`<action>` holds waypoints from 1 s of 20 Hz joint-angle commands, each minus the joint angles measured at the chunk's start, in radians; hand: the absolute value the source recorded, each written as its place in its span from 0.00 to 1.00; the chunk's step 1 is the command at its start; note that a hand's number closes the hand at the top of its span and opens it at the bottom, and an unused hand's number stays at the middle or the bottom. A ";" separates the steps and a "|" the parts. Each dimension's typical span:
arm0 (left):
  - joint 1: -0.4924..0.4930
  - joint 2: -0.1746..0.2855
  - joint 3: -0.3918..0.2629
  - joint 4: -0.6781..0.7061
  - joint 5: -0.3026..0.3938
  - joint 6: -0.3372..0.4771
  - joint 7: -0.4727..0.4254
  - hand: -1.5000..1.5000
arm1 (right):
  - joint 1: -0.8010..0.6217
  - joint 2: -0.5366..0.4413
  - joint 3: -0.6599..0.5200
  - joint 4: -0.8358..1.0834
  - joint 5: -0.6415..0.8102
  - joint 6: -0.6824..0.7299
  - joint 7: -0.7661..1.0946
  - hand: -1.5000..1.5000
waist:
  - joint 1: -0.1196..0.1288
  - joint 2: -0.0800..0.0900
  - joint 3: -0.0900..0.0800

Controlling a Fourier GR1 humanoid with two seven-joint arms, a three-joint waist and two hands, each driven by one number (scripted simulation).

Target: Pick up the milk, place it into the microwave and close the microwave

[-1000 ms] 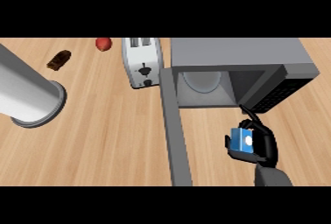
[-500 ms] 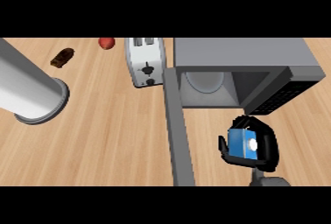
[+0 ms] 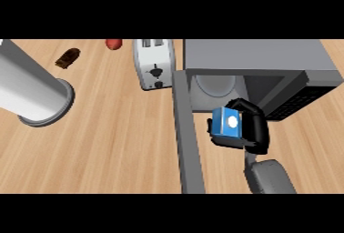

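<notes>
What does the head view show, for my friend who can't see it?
The robot's right hand holds a blue milk carton just in front of the open microwave, its door swung wide. A toaster stands left of the microwave on the wooden counter.

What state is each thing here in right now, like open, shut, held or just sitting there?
Microwave: open, its door swung out wide.
Milk: held before the opening, not yet inside.
Right hand: curled round the milk.
Toaster: standing untouched beside the microwave.
Left hand: not in view.
</notes>
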 commanded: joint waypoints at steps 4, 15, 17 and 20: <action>-0.050 0.016 0.040 0.021 0.038 -0.004 0.038 0.00 | -0.213 0.001 -0.035 0.317 0.038 -0.125 -0.013 1.00 | 0.004 0.004 0.001; -0.062 0.057 0.127 0.071 0.110 -0.073 0.000 0.00 | -0.532 -0.046 -0.186 0.851 -0.022 -0.168 -0.194 1.00 | 0.026 0.013 0.001; -0.047 0.020 0.055 0.044 0.026 -0.042 -0.012 0.00 | -0.578 -0.050 -0.202 0.930 -0.006 -0.220 -0.215 1.00 | 0.047 0.020 0.002; -0.049 0.034 0.073 0.049 0.055 -0.063 -0.013 0.00 | -0.586 -0.075 -0.209 1.011 0.012 -0.226 -0.279 1.00 | 0.055 0.025 0.003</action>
